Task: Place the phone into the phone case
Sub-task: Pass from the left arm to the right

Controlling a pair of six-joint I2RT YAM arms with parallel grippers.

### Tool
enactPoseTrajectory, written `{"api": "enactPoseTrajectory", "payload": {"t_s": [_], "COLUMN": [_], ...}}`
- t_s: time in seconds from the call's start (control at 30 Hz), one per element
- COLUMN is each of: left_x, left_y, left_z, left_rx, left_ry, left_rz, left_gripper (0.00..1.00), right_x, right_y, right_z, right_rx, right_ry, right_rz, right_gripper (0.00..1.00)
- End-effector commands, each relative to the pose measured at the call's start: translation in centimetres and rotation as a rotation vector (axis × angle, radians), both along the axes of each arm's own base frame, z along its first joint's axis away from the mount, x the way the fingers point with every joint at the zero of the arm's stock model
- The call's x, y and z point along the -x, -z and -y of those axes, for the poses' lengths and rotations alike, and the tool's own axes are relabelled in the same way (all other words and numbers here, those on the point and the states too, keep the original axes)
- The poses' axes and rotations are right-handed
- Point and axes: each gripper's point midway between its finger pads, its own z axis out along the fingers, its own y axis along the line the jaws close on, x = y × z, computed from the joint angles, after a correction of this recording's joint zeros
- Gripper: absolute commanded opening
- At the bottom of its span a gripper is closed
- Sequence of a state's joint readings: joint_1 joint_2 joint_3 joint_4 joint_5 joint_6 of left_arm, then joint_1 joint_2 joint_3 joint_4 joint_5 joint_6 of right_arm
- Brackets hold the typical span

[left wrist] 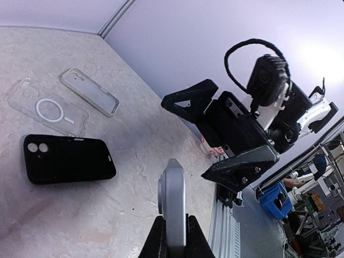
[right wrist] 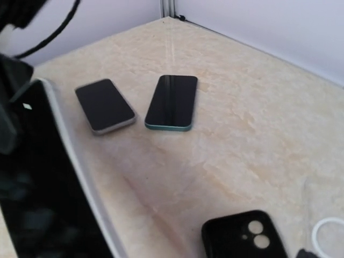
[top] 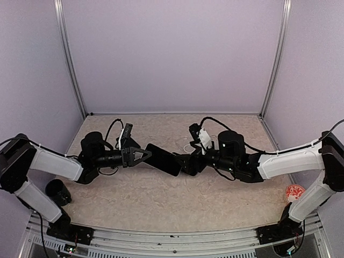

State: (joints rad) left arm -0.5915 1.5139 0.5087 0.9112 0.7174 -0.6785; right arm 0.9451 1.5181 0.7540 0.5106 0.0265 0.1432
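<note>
The left tool is pinched tight on the lower end of a phone, a dark slab with a silver rim, and holds it off the desk so that the left wrist camera sees it edge-on. The right tool stands spread to its full width, both fingers bare and holding nothing, facing the phone's free end. From above its fingers appear to reach that end, though I cannot tell whether they touch it. The left arm reaches in from the left and the right arm from the right. Both forearms run roughly level and meet over the middle of the desk, with the phone slanting between them. The phone case, clear with a white ring in its middle, lies flat on the desk, apart from both tools. A second clear case lies just beside it and a black case lies near it. Two more phones, one with a pale rim and one with a green rim, lie side by side, screens up, toward a far corner.
</note>
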Motion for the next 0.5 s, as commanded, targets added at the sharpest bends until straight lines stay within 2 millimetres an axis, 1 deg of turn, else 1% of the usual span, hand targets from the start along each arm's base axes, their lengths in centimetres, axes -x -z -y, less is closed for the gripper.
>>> {"api": "enactPoseTrajectory", "payload": {"t_s": [0.0, 0.1, 0.27, 0.33, 0.37, 0.47], "left_x": [1.0, 1.4, 2.1, 2.3, 2.3, 2.3], "left_y": [-4.8, -6.0, -7.5, -8.1, -8.3, -8.7], "left_z": [-0.2, -0.1, -0.1, -0.1, 0.0, 0.4], "left_rx": [0.12, 0.147, 0.195, 0.213, 0.219, 0.231], "left_ry": [0.007, 0.016, 0.012, 0.011, 0.008, 0.002], "left_rz": [0.169, 0.208, 0.261, 0.278, 0.282, 0.291], "left_gripper": [0.0, 0.0, 0.0, 0.0, 0.0, 0.0], "right_x": [1.1, 2.2, 2.5, 3.0, 3.4, 5.1], "right_y": [-2.0, -3.1, -4.1, -4.3, -5.2, -6.4], "right_z": [0.1, 0.2, 1.4, 2.0, 2.2, 2.1], "right_rx": [-0.138, -0.2, -0.31, -0.361, -0.411, -0.484], "right_ry": [-0.08, -0.147, -0.178, -0.216, -0.253, -0.362], "right_rz": [-0.114, -0.151, -0.236, -0.274, -0.272, -0.282], "right_gripper": [1.0, 0.98, 0.96, 0.95, 0.94, 0.91]}}
